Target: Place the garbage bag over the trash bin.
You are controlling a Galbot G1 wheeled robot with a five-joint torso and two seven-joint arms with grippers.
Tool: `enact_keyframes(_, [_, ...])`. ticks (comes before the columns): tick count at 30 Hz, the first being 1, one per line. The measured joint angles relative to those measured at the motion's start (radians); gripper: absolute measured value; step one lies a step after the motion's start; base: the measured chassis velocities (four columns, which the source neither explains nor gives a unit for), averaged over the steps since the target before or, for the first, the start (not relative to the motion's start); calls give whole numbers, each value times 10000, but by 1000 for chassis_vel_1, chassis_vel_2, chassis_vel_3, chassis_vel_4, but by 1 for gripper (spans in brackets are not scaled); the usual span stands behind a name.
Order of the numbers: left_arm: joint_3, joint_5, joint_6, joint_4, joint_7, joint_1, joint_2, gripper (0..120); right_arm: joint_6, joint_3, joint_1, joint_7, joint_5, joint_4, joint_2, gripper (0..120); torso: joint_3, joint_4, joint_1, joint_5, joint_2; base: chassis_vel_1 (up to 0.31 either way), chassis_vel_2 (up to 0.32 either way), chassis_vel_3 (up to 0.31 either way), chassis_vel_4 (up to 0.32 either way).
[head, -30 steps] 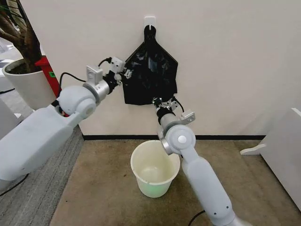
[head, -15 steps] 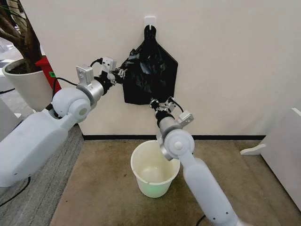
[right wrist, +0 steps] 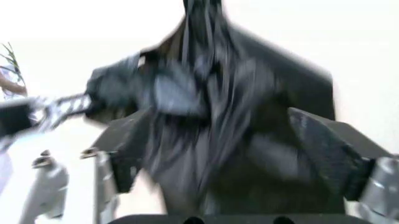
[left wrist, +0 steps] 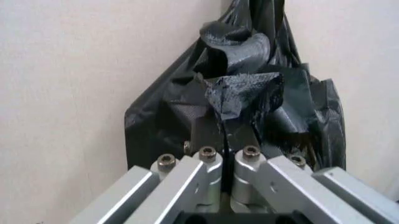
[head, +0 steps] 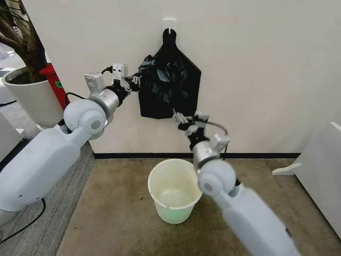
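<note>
**newbie_bot:** Plain cream wall (head: 266, 69) with a black skirting strip along the bottom, brownish carpet floor (head: 117, 213) below. So where's the garbage bag?

**rigwatcher:** It's on that wall. A thin, crinkly, glossy black plastic garbage bag (head: 152, 69) is bunched up against the flat black bundle (head: 178, 93) that hangs from a small white wall hook (head: 169, 23). The left pincer (head: 131, 81) has its fingers clamped shut on a wad of that film at the bundle's left edge. The left wrist view shows it well: the two metal fingers (left wrist: 206, 163) are pressed together with crumpled black plastic (left wrist: 243, 91) sticking out just past them.

**newbie_bot:** And the other arm?

**rigwatcher:** The right pincer (head: 187, 118) is just below the bundle's bottom edge, pointing up at it, spread wide, gripping nothing. Its wrist view has the dark pads (right wrist: 324, 149) far apart with the black plastic (right wrist: 218, 116) beyond them.

**newbie_bot:** Bin?

**rigwatcher:** The small round cream-white plastic trash bin (head: 176, 194) with a greenish base stands upright on the carpet, below both pincers, bare inside. A big white plant pot (head: 34, 98) sits well off to the left.
</note>
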Motion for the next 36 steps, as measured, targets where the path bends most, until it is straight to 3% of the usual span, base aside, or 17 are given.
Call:
enact_keyframes(5, [35,-16,12,7,-91,58,-48,0,-1377,-847,2924,127,219,-1180,-595,98,1,1,0,0,0,0,0,0,0])
enact_keyframes(8, [31,-17,12,9,-86,57,-55,0,-1878,-1255,3599,160,281,-1312,-728,100,1,1,0,-2,0,0,0,0,0])
enact_keyframes(13, [-70,-11,12,43,-31,34,-119,0,-3616,-2356,4975,1134,697,-1549,-646,100,1,1,0,-3,0,0,0,0,0])
enact_keyframes(17, [-155,-1,12,24,21,91,-109,0,-4230,-2687,5379,1567,600,-1861,-394,94,1,0,0,-2,0,0,0,0,0])
enact_keyframes(22, [-378,6,2,-16,173,218,-10,0,-5092,-3125,5609,1789,476,-2092,-243,76,1,2,0,-2,0,0,0,0,0])
enact_keyframes(36, [-528,2,-12,-148,376,222,36,0,-5278,-3427,5923,1745,-737,-2650,-17,73,0,0,0,-1,0,0,0,0,0])
